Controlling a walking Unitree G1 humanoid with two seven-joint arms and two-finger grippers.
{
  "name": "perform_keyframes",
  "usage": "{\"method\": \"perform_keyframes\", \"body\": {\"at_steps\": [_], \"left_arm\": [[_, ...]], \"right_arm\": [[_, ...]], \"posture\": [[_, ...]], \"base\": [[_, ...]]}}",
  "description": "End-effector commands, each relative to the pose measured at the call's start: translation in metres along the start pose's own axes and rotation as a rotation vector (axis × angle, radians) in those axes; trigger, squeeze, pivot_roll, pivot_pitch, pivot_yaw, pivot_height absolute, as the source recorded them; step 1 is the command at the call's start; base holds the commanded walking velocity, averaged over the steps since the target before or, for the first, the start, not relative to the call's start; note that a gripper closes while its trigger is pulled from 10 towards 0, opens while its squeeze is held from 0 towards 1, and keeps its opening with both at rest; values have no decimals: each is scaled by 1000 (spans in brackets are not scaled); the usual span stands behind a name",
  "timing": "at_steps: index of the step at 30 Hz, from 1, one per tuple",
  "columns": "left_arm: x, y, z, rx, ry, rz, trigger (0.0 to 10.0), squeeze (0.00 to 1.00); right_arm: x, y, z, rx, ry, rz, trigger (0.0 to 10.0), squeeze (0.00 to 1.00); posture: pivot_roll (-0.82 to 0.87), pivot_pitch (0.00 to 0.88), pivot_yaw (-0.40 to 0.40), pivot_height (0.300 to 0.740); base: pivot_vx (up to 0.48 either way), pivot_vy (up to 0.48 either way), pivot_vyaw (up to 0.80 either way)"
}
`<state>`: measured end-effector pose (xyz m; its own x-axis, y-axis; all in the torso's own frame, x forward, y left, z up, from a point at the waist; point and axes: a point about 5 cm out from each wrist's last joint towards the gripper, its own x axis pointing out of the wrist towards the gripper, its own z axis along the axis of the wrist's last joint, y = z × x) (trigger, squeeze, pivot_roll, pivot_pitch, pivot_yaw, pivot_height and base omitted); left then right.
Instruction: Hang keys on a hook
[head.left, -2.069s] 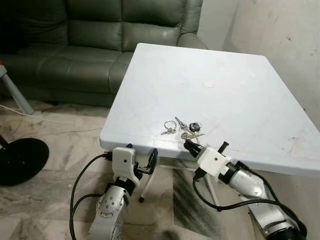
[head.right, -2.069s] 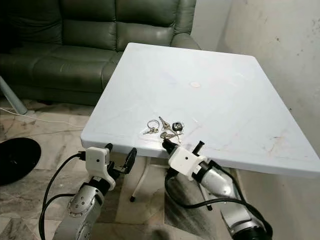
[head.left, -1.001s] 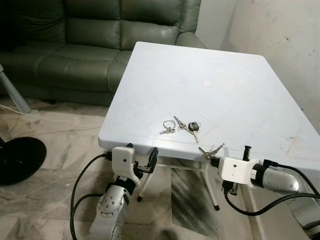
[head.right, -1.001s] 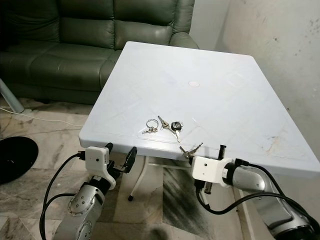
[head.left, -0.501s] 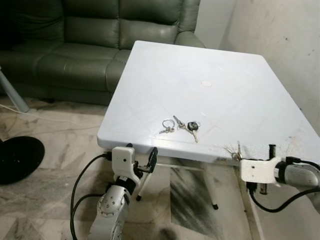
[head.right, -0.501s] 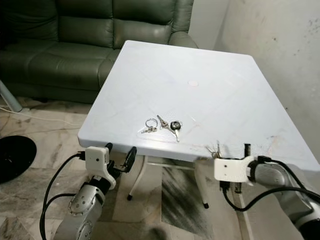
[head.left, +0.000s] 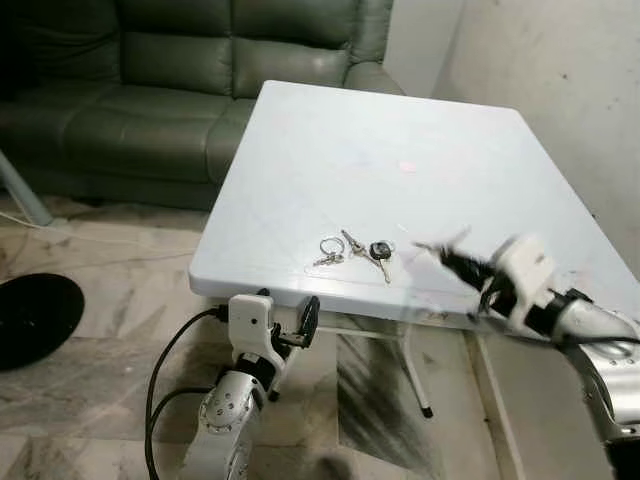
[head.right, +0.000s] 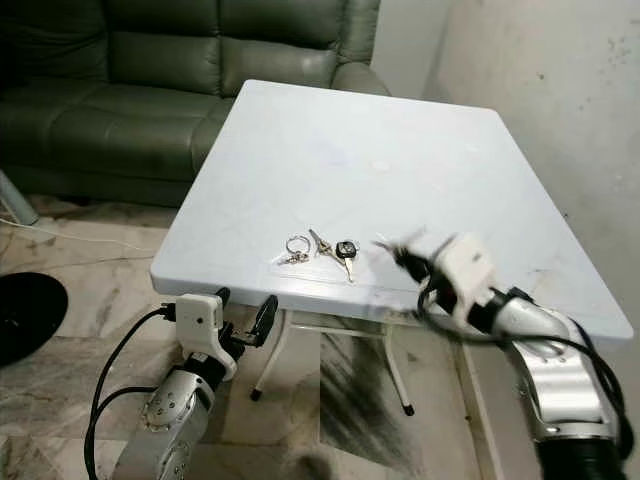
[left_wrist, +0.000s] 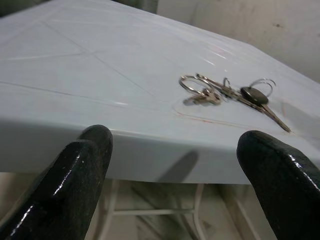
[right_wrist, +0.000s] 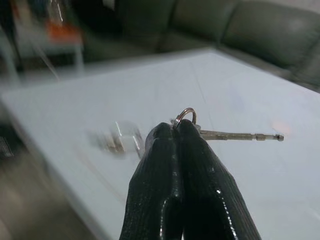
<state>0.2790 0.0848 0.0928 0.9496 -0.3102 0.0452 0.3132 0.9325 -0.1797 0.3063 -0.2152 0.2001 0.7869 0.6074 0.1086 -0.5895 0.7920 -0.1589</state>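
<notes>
The right gripper (right_wrist: 176, 132) has its two black fingers pressed tight together on a small set of keys (right_wrist: 227, 134), pinching them at the ring, with one silver key sticking out sideways past the fingertips. In the head views this gripper (head.left: 452, 258) is blurred and raised over the white table (head.left: 330, 150), at about 3 o'clock from a second bunch of keys (head.left: 355, 249) that lies flat on the tabletop near the front edge. That bunch is made of a loose ring, a few silver keys and one with a black head, all resting on the surface. The left gripper (head.left: 285, 322) sits low, just under the table's front edge at about 7 o'clock from the lying bunch, with its fingers (left_wrist: 85, 165) spread wide apart and holding nothing; in its wrist view the table edge crosses between the two fingertips and the lying bunch (left_wrist: 225, 92) shows beyond it. A dark green sofa (head.left: 150, 90) stands past the table at 11 o'clock, a pale wall (head.left: 560, 80) runs along at 2 o'clock, and the floor (head.left: 110, 300) is marbled tile.
</notes>
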Motion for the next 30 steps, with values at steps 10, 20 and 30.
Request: {"method": "perform_keyframes", "body": {"at_steps": [10, 20, 30], "left_arm": [[9, -17, 1, -95, -21, -6, 10000, 0], [10, -20, 1, -124, -23, -2, 10000, 0], [11, -21, 0, -135, -23, 7, 10000, 0]], "right_arm": [[-45, -2, -32, -467, 519, 253, 10000, 0], [-84, -19, -39, -675, 953, 449, 10000, 0], [-69, -42, -25, -782, 874, 237, 10000, 0]], "posture": [[-51, 137, -95, 740], [-62, 146, -107, 740], [-69, 152, -113, 740]], "base": [[0, 0, 0], [0, 0, 0], [0, 0, 0]]}}
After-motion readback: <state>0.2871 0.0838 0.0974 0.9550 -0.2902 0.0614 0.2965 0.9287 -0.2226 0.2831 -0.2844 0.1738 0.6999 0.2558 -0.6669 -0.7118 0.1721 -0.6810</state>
